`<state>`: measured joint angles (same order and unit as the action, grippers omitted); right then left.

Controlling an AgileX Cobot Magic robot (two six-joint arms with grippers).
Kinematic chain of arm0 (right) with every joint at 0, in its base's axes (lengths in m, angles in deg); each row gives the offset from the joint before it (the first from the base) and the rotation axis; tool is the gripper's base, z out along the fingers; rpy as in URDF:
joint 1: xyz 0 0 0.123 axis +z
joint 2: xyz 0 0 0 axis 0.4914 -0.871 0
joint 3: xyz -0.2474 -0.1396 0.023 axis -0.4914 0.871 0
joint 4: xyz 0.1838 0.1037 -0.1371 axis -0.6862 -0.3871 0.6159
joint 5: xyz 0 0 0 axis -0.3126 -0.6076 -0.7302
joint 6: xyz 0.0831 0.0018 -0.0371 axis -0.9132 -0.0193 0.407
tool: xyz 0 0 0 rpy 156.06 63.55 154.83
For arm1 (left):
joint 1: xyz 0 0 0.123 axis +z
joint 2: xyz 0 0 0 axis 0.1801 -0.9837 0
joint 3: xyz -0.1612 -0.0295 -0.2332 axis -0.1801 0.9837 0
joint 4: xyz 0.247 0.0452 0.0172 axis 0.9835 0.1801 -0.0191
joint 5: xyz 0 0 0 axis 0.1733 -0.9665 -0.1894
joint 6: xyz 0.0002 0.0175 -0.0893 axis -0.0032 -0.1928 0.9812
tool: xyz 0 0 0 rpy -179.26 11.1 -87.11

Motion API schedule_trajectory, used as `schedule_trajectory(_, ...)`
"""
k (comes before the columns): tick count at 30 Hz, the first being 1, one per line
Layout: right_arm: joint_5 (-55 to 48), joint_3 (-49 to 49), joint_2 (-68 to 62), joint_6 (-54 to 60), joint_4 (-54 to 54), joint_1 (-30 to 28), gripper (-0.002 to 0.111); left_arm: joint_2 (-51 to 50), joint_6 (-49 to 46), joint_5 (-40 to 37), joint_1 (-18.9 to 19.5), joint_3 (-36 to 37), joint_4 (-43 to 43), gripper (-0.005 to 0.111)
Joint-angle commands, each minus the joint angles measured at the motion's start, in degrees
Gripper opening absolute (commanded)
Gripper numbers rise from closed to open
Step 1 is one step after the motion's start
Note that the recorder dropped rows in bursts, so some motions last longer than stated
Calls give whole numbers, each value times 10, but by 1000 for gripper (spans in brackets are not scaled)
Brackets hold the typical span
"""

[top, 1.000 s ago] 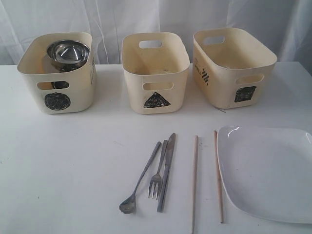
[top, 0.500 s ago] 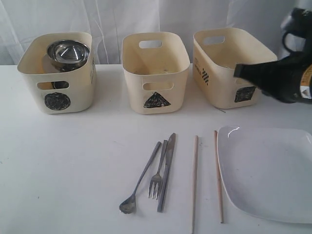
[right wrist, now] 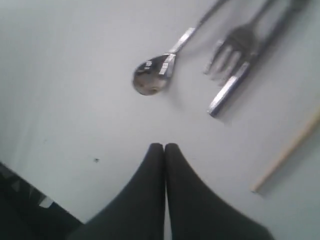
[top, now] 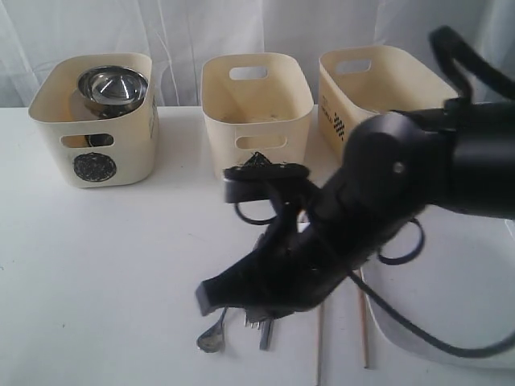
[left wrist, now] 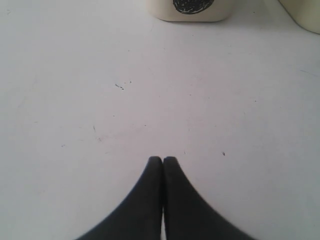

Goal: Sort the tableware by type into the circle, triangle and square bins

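Low over the white table (top: 96, 265), right hand (right wrist: 164, 149) clenched, black fingertips pressed together, grasping nothing. Tips clear of the table top.
- Steel spoon (right wrist: 150, 79) lies just ahead of the tips, bowl end nearest, not touched.
- Steel fork (right wrist: 235, 45) beside the spoon, tines toward the hand. Steel knife (right wrist: 225, 97) close alongside the fork, on its far side from the spoon.
- One pale wooden chopstick (right wrist: 285, 152) further out again, apart from the knife.
- Exterior view: right arm reaches across the middle and covers most of the cutlery. Large white squarish plate (top: 483, 281) at the right, partly behind the arm.

Left hand (left wrist: 163, 160) also clenched, empty, over bare table. Cream plastic tub with a black scribbled circle (left wrist: 190, 10) ahead of it, well apart.

Back row, exterior view: circle tub on the left, a steel bowl (top: 113, 87) showing at its top. Matching cream tub (top: 257, 104) in the middle, only the tip of its triangle mark showing. Third cream tub (top: 378, 80) on the right, its mark hidden by the arm.
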<state>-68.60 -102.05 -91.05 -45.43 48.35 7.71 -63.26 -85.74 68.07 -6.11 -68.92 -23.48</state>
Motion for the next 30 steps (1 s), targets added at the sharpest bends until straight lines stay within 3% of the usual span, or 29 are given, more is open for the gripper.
schedule_trajectory(1, 8, -82, -74, 57, 10, 11, 0, 4, -2, -17, -3, 2, -2, 0)
schedule_trajectory(8, 26, -127, -136, 1, 61, 11, 3, 4, -2, -17, -3, 2, -2, 0)
schedule_trajectory(10, 30, -128, -146, 1, 59, 11, 11, 4, -2, -17, -3, 2, -2, 0)
schedule_trajectory(14, 28, -128, -164, -21, 59, 11, 38, 4, -2, -17, -3, 2, -2, 0)
schedule_trajectory(17, 27, -128, -175, -35, 57, 11, 52, 4, -2, -17, -3, 2, -2, 0)
schedule_trajectory(24, 65, -128, -206, -120, 56, 11, 52, 4, -2, -17, -3, 2, -2, 0)
schedule_trajectory(30, 87, -128, -237, -120, 56, 11, 52, 4, -2, -17, -3, 2, -2, 0)
